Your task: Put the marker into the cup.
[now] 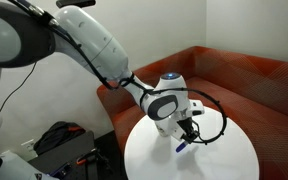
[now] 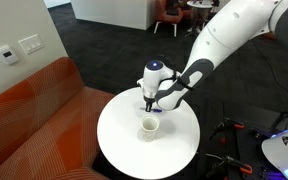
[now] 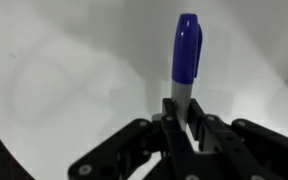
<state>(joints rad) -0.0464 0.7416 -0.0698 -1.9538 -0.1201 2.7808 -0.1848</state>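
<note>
The blue marker (image 3: 186, 50) sticks out from between my fingers in the wrist view, its lighter grey end clamped at the jaws. My gripper (image 3: 182, 108) is shut on it. In an exterior view the gripper (image 1: 187, 138) holds the marker (image 1: 182, 146) just above the round white table (image 1: 224, 160). In an exterior view the white paper cup (image 2: 149, 126) stands upright on the table, and the gripper (image 2: 152, 106) hangs just behind and above it. A bit of the cup shows at the right edge of the wrist view.
The round white table (image 2: 119, 135) stands next to an orange-red curved sofa (image 2: 34, 110). A black bag and equipment (image 1: 64, 145) lie on my dark stand beside the table. A cable loops off the wrist (image 1: 219, 120).
</note>
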